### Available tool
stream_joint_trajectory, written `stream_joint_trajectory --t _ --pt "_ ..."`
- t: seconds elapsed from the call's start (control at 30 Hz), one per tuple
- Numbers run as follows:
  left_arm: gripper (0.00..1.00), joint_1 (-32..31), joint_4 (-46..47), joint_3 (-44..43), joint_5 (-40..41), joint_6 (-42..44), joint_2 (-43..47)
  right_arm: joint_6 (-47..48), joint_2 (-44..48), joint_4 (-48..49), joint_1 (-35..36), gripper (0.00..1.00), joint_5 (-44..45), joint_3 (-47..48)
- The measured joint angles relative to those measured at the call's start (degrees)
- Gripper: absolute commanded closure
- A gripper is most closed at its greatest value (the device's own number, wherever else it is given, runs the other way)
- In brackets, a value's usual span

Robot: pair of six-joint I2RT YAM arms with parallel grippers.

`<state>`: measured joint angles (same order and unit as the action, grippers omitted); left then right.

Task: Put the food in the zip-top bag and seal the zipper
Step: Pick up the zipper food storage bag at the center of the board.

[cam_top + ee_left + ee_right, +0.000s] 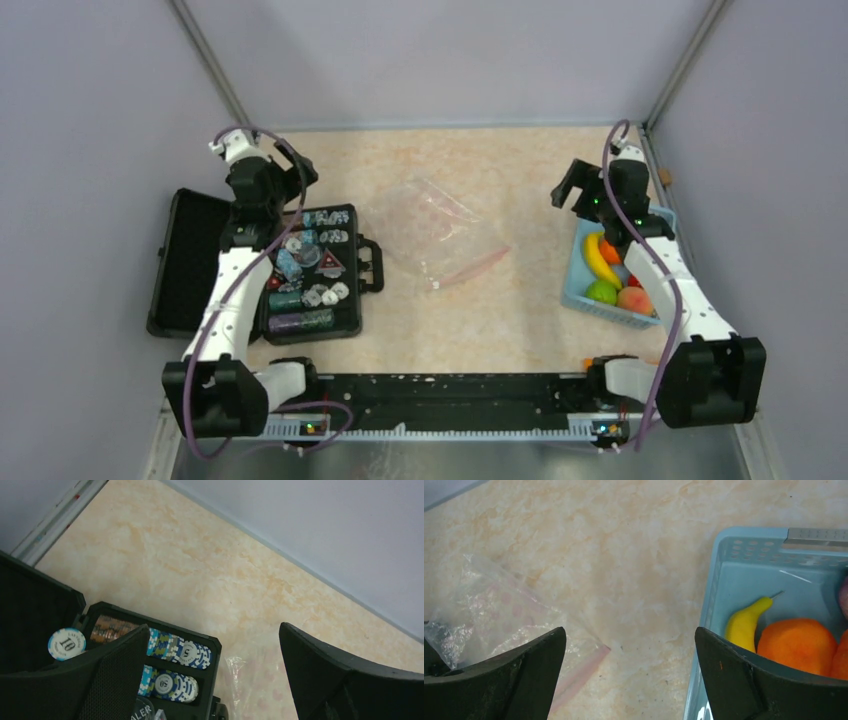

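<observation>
Table (pixel 500 335): beige mottled top, both arms raised above it.

Case (pixel 345 300): black, lying open at left with the lid flat to its left. Rows of chips (pixel 66 643) inside.

Basket (pixel 574 272): light blue, at right, well apart from the case.

Bag (pixel 430 225): clear and crinkled, flat mid-table between case and basket, touching neither. Can't tell if the mouth is open.

Left gripper (pixel 214 627): jaws spread as wide as they go, holding nothing, touching nothing. It hangs over the far edge of the case. In the wrist view the gap shows chips, the case rim and bare table, and a corner of the bag just right of the case.

Right gripper (pixel 630 630): jaws also fully spread, with no grip and no contact. It hangs over bare table between bag and basket. In the wrist view one finger sits in front of the bag's corner and the other in front of the basket's edge.

Food: all in the basket except an orange piece at the table's near edge by the right arm's base, none in the bag. Banana (pixel 597 258) lies along the left wall, orange (pixel 609 250) is beside it, green apple (pixel 601 292) and peach (pixel 633 299) are at the near end. The right arm covers the rest.

Zipper (pixel 475 267): pinkish strip along the bag's near-right edge, running diagonally. White slider (pixel 435 285) is at its near-left end.
</observation>
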<state>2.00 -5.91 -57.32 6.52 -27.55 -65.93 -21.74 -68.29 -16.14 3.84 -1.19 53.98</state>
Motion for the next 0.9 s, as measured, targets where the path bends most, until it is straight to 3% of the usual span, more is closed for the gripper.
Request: stream_joint_trajectory --t 0.23,0.43,0.53,0.63,0.9 --pt "0.01 2.7 -2.3 0.1 0.4 -9.9 2.0 -2.8 4.6 0.5 0.0 0.01 2.2 -2.7" --pt "0.01 3.9 7.0 0.9 -15.3 -10.1 1.9 -5.2 17.2 2.9 0.0 0.01 2.9 -11.2" --pt "0.01 -2.0 6.3 -3.0 -19.1 -5.6 -3.1 -5.4 15.7 1.9 0.0 0.02 3.5 -9.9" --pt "0.01 -12.9 2.5 -8.7 -19.5 2.7 -8.9 -5.4 11.7 -1.1 0.0 0.02 4.5 -7.3" --pt "0.1 -37.4 -10.9 -21.2 -15.1 23.4 -24.6 -6.7 8.8 -7.2 0.0 0.02 8.0 -6.3"
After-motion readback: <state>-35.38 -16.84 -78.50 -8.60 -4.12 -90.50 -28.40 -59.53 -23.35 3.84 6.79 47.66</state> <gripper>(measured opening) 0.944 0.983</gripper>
